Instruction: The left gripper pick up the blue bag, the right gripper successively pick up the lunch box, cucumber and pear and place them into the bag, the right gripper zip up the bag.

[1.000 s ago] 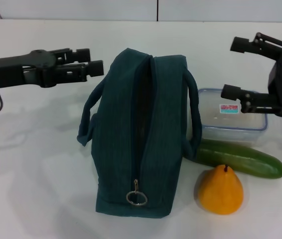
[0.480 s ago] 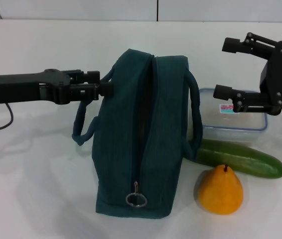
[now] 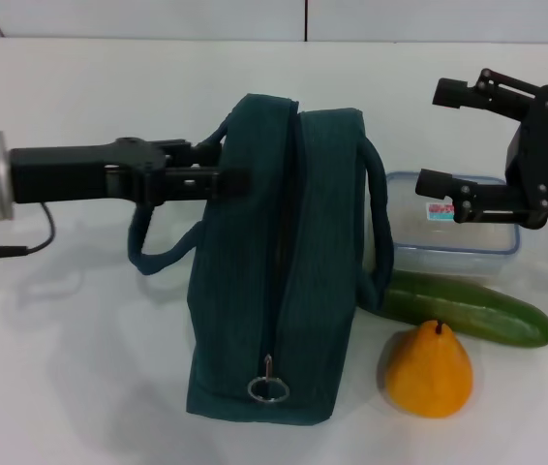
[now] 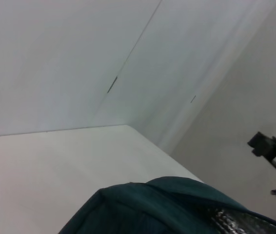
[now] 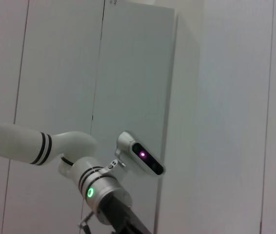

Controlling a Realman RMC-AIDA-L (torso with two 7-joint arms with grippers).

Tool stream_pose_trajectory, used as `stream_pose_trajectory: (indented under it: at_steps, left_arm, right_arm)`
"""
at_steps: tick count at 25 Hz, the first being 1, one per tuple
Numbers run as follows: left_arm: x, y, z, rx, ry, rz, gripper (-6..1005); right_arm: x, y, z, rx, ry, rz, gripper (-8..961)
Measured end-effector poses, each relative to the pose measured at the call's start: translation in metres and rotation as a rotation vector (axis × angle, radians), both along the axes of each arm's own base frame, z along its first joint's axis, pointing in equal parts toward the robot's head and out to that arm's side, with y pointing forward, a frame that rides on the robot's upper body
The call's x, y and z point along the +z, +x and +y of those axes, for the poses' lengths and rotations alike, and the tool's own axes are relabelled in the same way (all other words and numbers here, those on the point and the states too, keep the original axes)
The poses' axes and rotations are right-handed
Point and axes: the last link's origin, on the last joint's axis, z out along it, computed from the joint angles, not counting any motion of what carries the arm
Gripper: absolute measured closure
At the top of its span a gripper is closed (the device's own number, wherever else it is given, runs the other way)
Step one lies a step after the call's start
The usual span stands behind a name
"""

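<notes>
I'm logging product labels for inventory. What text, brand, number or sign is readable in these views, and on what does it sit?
No text can be read anywhere.
Lunch box: a small red and blue sticker on its lid, its print too small and blurred to read.
Blue bag, cucumber, pear: no lettering visible.

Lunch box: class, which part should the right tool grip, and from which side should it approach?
Grip the lunch box across its long sides, coming from above. It lies flat with its lid up; the bag and cucumber crowd two sides. The open right tool hovers above it.
</notes>
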Motion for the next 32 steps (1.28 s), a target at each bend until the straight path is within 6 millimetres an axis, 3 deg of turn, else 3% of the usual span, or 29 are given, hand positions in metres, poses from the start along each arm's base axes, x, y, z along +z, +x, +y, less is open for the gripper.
stream_pose_trajectory:
  at_steps: [17, 25, 32]
  left_arm:
    - [-0.01, 0.0, 0.011, -0.06, 0.06, 0.06, 309]
    - [-0.007, 0.0, 0.011, -0.087, 0.113, 0.019, 577]
    - [-0.016, -0.002, 0.009, -0.157, 0.144, 0.029, 706]
  right_arm:
    - [-0.001, 0.008, -0.006, -0.025, -0.012, 0.009, 100]
    - [-0.002, 0.009, -0.007, -0.027, -0.016, 0.013, 100]
    - [-0.009, 0.014, -0.01, -0.067, -0.045, 0.039, 101]
